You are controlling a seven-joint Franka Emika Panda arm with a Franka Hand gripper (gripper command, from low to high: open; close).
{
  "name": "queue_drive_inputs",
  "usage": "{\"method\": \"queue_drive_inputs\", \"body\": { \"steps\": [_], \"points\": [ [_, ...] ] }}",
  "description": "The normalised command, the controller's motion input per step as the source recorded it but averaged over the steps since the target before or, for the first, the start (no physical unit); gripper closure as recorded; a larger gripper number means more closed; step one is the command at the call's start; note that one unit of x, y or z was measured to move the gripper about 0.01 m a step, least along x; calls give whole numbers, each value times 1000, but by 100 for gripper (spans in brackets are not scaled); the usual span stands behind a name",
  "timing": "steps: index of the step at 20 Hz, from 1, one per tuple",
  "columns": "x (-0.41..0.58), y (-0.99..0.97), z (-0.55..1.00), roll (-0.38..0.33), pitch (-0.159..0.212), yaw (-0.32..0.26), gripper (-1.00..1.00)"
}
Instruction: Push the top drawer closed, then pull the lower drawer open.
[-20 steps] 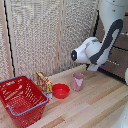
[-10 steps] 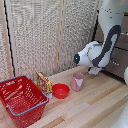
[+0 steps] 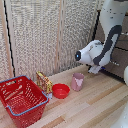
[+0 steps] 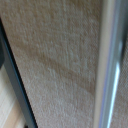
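Dark brown wood-grain drawer fronts [image 3: 120, 60] stand at the exterior view's right edge, partly hidden behind my white arm. A slim silver handle [image 3: 115, 63] shows on the lower drawer. The top drawer [image 3: 123, 42] is mostly covered by the arm. My gripper [image 3: 94, 69] hangs low, close in front of the drawers; its fingers are too blurred to read. The wrist view is filled by a brown wood-grain drawer front [image 4: 60, 60] with a silver bar handle [image 4: 108, 65] very close. Which drawer that is I cannot tell. No fingers show there.
On the light wooden table sit a red plastic basket [image 3: 21, 98], a yellowish patterned object [image 3: 44, 82], a red bowl [image 3: 61, 91] and a pink cup [image 3: 77, 81]. A beige woven screen [image 3: 45, 35] forms the back wall.
The arm has shifted slightly down, bringing the gripper closer to the drawer fronts. The objects on the table have not moved.
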Motion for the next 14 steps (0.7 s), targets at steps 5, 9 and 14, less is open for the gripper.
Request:
{"method": "queue_drive_inputs", "body": {
  "steps": [5,9,14],
  "points": [
    [42,13,-1,-18,3,0,100],
    [-6,-20,51,-64,0,5,100],
    [-45,-284,219,-34,0,30,100]
  ]
}}
